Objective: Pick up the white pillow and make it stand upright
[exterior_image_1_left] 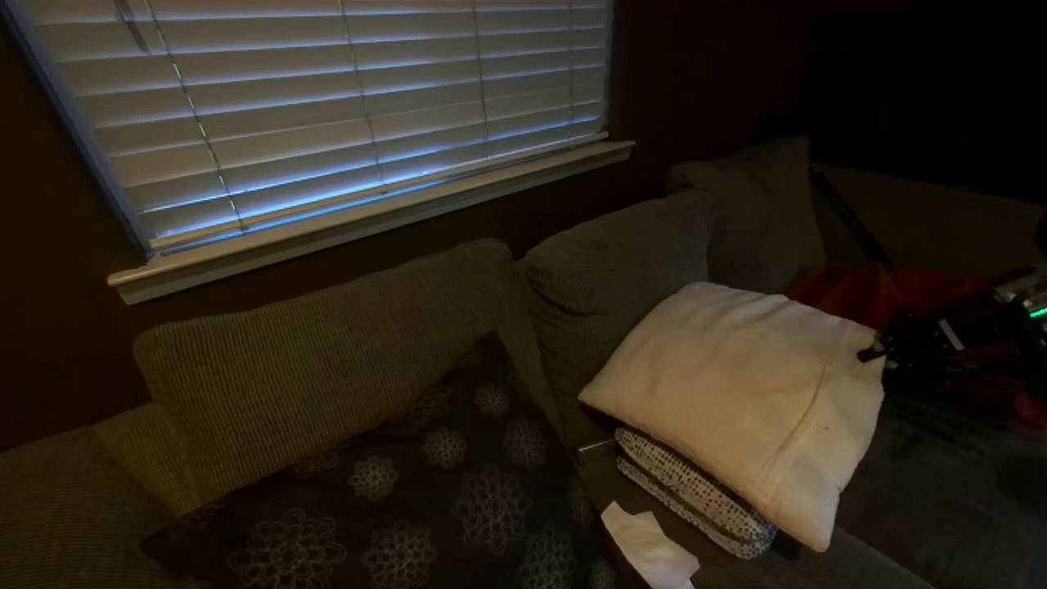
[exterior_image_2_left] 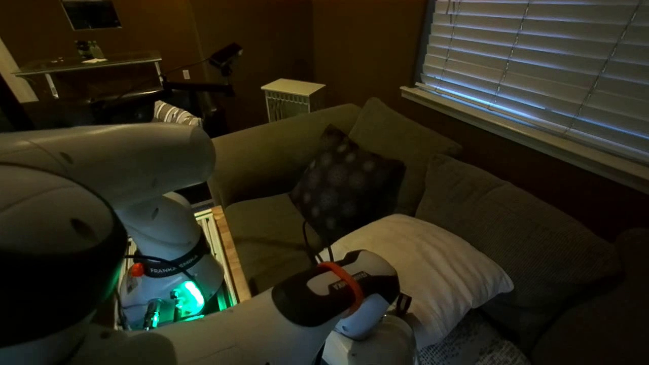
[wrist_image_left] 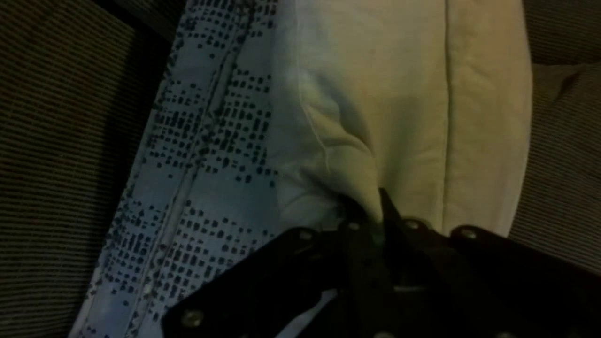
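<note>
Gripper (wrist_image_left: 368, 206), black, two-fingered: fingers set close together, a thin fold of cloth pinched between them, creases running from the pinch toward eleven o'clock in the wrist view. Article held: cream-white square cloth pillow (exterior_image_1_left: 736, 376), plump, seam stitched along one side, gripped at its margin. Position to the fingers, wrist view: pillow spreads from about eleven round to two o'clock. In an exterior view: fingertips (exterior_image_1_left: 872, 353) at the pillow's edge, between two and three o'clock from its middle; bulk of the pillow toward eight or nine o'clock from them. Attitude: slanted, lying over a pale folded textile with dark block-like dots (wrist_image_left: 211, 188), which in the wrist view runs from eight to eleven o'clock of the fingers. Support: olive-brown ribbed fabric sofa (exterior_image_2_left: 268, 223). Also: dark square cloth pillow with pale flower motifs (exterior_image_1_left: 442, 491), seen in both exterior views, well apart from the gripper; white jointed robot arm with orange band (exterior_image_2_left: 253, 324), at the nine-o'clock side of an exterior view, its wrist housing hiding the fingers there.
</note>
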### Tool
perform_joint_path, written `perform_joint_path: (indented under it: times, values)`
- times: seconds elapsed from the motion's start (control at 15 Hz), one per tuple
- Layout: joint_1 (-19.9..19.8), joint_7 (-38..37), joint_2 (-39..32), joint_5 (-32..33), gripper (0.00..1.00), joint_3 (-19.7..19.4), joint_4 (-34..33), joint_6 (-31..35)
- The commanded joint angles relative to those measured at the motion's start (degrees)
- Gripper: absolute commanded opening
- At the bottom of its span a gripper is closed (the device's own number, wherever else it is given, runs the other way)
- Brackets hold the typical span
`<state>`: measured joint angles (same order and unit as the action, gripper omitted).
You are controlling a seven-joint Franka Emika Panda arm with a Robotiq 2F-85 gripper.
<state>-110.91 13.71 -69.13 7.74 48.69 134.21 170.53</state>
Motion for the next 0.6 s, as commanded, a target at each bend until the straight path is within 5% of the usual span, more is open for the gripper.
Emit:
perform_joint_path:
  times: [0.0, 0.53]
  values:
    - [1.31, -6.03, 8.34, -5.83, 0.02, 4.03, 3.91, -3.04]
    - [1.82, -16.82, 22.15, -18.12, 0.02, 13.56, 4.88, -9.21]
